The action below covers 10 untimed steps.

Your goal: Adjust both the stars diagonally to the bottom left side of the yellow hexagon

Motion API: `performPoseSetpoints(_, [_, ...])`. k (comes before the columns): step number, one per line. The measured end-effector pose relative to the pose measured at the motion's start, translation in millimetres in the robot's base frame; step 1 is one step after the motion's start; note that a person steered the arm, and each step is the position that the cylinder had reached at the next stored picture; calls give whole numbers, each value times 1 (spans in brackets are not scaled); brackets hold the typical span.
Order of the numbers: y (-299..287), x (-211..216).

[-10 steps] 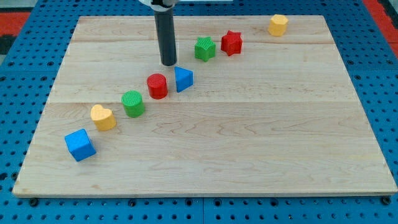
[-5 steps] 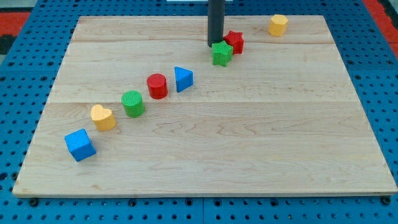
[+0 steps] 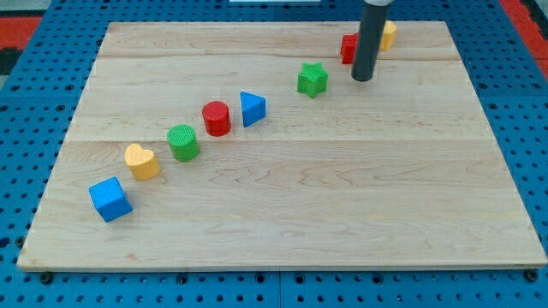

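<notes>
The yellow hexagon (image 3: pixel 386 34) sits near the view's top right, partly hidden behind my rod. The red star (image 3: pixel 348 47) is just to its left, mostly hidden by the rod. The green star (image 3: pixel 312 79) lies lower and further left. My tip (image 3: pixel 362 79) rests on the board just below the red star and to the right of the green star, apart from the green one.
A blue triangular block (image 3: pixel 252 108), a red cylinder (image 3: pixel 217 117), a green cylinder (image 3: pixel 182 141), a yellow heart (image 3: pixel 142 161) and a blue cube (image 3: pixel 110 198) run in a diagonal line down to the view's bottom left on the wooden board (image 3: pixel 342 197).
My tip moved right, from above the blue triangle past the stars. The green star shifted right and down. The red star was pushed right and up, next to the yellow hexagon.
</notes>
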<state>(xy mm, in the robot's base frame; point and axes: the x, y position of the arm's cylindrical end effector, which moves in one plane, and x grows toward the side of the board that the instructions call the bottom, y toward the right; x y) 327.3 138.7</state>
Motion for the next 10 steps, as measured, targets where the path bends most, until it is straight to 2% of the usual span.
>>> performPoseSetpoints(1, [-19,14])
performPoseSetpoints(3, [-74,5])
performPoseSetpoints(4, [-40,1])
performPoseSetpoints(5, [10,-23])
performPoseSetpoints(7, [37,-76])
performPoseSetpoints(9, [8,-32])
performPoseSetpoints(10, [21,-24])
